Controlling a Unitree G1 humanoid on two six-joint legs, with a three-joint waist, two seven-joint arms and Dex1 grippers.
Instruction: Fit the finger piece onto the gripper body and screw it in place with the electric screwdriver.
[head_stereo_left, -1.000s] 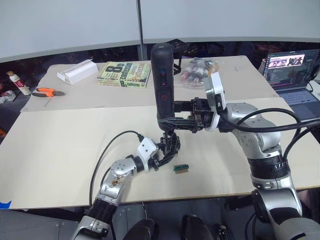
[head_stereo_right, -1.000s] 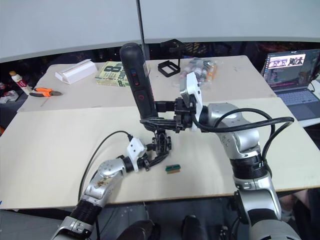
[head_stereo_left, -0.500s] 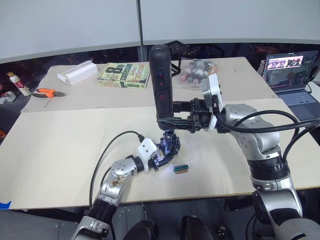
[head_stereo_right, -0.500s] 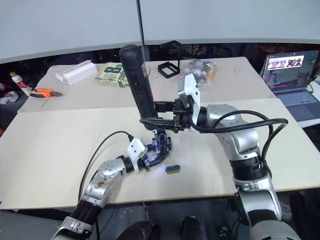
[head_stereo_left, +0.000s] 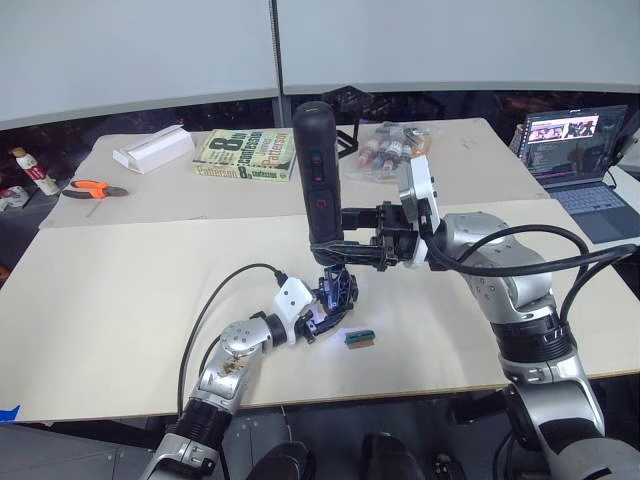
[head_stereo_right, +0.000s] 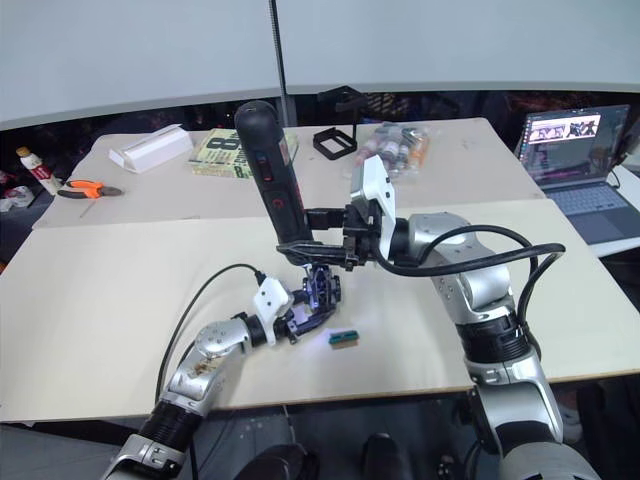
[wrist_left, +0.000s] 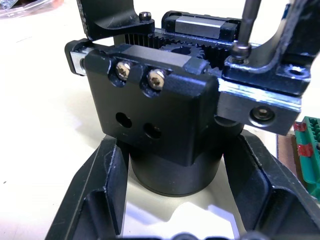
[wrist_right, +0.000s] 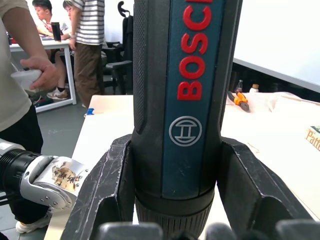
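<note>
Both grippers loaded: gripper body (wrist_left: 165, 125) left, electric screwdriver (head_stereo_left: 318, 175) right.

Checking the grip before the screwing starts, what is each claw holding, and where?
Right claw clamps the electric screwdriver low on its barrel; left claw grips the gripper body by its round base.

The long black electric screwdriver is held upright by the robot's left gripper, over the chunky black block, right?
Not quite: the right gripper holds the long black electric screwdriver upright, as the left eye view shows. The left gripper grips the chunky black gripper body below it.
</note>
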